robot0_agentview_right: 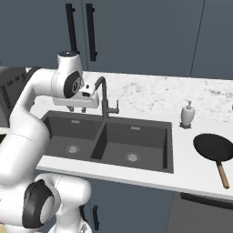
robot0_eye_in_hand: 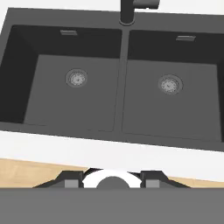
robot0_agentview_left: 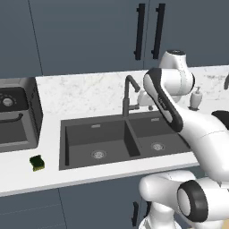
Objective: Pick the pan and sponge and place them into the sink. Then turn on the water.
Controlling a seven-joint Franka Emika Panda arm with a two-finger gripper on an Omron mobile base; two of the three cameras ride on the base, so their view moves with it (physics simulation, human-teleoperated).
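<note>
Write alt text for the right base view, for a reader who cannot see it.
A dark double-basin sink sits empty in a white counter, with the white arm's gripper hovering above its left basin beside the faucet. A black pan lies on the counter right of the sink, near a soap dispenser.

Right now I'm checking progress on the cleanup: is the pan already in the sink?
No, the pan lies on the counter to the right of the sink, near the soap dispenser.

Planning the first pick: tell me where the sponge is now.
In the left base view the sponge lies on the counter, left of the sink and just in front of the dark appliance.
</note>
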